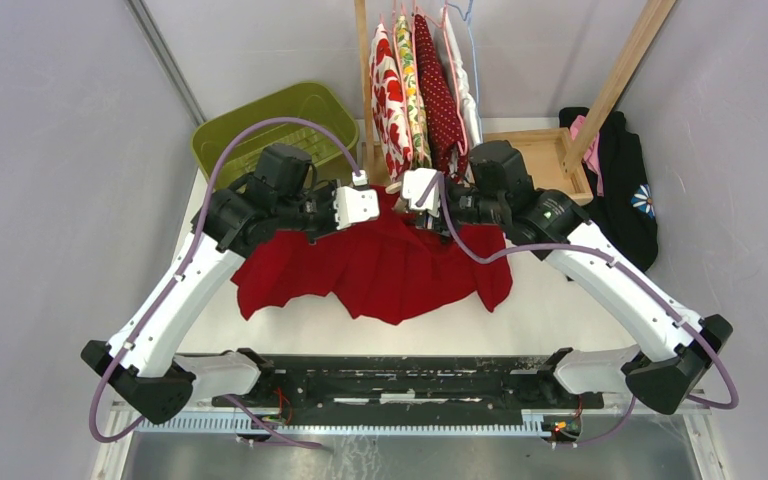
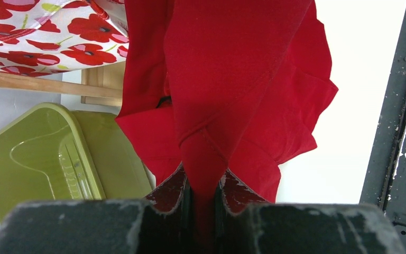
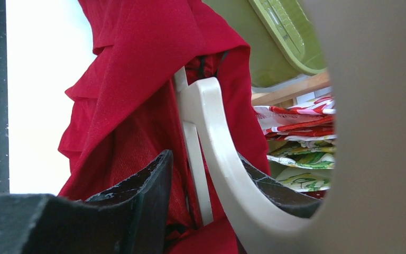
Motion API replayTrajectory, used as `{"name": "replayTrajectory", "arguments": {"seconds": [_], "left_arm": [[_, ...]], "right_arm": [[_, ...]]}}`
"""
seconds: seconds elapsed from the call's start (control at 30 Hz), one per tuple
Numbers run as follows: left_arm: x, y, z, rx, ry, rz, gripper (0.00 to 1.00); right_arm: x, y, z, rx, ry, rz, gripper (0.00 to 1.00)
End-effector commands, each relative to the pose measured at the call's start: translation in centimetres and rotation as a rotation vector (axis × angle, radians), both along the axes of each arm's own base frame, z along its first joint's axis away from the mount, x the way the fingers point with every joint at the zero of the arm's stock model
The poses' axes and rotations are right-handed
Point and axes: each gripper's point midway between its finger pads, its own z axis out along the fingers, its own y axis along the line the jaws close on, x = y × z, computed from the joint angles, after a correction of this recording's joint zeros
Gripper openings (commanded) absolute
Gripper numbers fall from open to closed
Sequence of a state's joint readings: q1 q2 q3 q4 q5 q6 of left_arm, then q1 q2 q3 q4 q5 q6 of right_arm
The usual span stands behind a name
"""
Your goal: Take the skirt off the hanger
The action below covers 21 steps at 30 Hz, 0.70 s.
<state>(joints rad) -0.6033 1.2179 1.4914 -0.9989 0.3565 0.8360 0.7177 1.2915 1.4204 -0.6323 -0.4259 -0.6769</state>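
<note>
Green bin point(image 1: 270, 125) left | patterned garments point(image 1: 420, 90) just behind skirt point(image 1: 380, 270) | wooden rack point(image 1: 540, 145) behind

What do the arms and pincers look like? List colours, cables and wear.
The left arm and right arm have white link shells, black joints and black bases. A lilac cable loops along each. A white housing sits at each wrist. The left pincer and right pincer have black fingers, worn at the edges.

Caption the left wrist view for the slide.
Left end effector pinching a fold of the red skirt, green bin at left, poppy-print garment above.
</note>
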Motion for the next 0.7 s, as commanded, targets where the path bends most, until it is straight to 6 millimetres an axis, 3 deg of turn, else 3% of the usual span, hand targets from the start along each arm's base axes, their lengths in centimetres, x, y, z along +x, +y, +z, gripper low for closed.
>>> {"name": "replayTrajectory", "arguments": {"seconds": [0.0, 0.07, 0.13, 0.17, 0.4, 0.53, 0.67], "left_arm": [[1.1, -2.5, 5.6, -0.16, -0.17, -0.061, 0.03], [1.0, -2.4, 5.8, -0.162, -0.175, -0.06, 0.03], [1.0, -2.4, 5.9, -0.164, -0.18, -0.059, 0.03], [1.0, -2.3, 5.9, -0.163, -0.182, -0.056, 0.03], [0.9, -2.1, 6.1, -0.162, -0.19, -0.046, 0.03], [0.9, -2.2, 6.1, -0.165, -0.192, -0.049, 0.03], [0.9, -2.3, 6.1, -0.165, -0.191, -0.052, 0.03]], "right_arm": [[0.0, 1.1, -1.7, -0.001, 0.032, 0.004, 0.22], [0.1, 1.3, -2.4, -0.001, 0.048, -0.001, 0.16], [0.2, 1.4, -2.9, -0.003, 0.063, -0.004, 0.02], [0.2, 1.4, -3.1, -0.007, 0.072, -0.006, 0.01], [0.8, 0.5, -3.8, -0.043, 0.09, -0.074, 0.01], [2.3, -0.6, -3.3, -0.041, 0.089, -0.212, 0.01], [2.5, -0.7, -2.7, -0.016, 0.051, -0.215, 0.01]]}}
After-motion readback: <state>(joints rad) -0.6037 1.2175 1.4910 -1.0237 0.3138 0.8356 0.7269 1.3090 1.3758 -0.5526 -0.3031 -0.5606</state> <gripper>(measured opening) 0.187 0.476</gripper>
